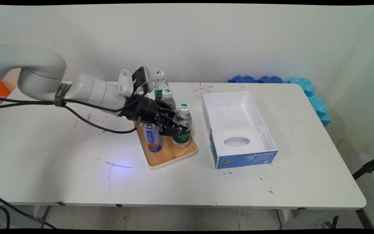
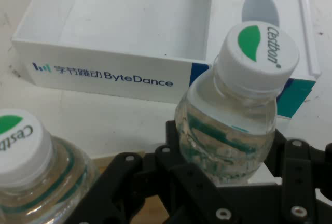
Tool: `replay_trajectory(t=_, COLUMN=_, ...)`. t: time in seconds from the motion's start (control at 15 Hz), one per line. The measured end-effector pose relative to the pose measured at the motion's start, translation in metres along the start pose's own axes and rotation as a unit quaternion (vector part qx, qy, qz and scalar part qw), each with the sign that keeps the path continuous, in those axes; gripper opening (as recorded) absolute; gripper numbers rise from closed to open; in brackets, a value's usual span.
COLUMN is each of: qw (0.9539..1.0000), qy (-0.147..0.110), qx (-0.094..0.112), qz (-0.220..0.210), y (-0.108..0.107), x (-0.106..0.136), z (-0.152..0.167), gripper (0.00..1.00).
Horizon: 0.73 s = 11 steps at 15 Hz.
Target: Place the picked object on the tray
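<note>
On wooden tray (image 1: 174,155), beside white box (image 1: 239,110): gripper (image 1: 174,127) clasping nearest water bottle (image 2: 228,130) at mid-body. Likely full, heavyish, smooth, thin-walled; gripping label band best.

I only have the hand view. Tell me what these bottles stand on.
Observer: A wooden tray. The bottle at the gripper stands near its right edge.
Operator: Count the bottles for me.
Observer: Four. A third bottle stands furthest back, behind the second bottle.
Operator: Name anything else on that tray.
Observer: A blue-and-white can stands upright at the front, just left of the gripper's bottle in the main view.
</note>
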Motion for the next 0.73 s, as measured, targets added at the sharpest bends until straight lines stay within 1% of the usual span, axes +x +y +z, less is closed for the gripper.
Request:
replay_trajectory(t=0.4, qw=1.0, qy=-0.001, qx=0.008, qz=-0.005, y=-0.0022, x=-0.0065, z=0.0063, gripper=0.0)
replay_trajectory(t=0.47, qw=0.9999, qy=-0.001, qx=0.009, qz=-0.006, y=-0.0025, x=-0.0072, z=0.0068, gripper=1.0)
replay_trajectory(t=0.73, qw=0.9999, qy=-0.001, qx=0.012, qz=-0.008, y=-0.0039, x=-0.0101, z=0.0089, gripper=1.0)
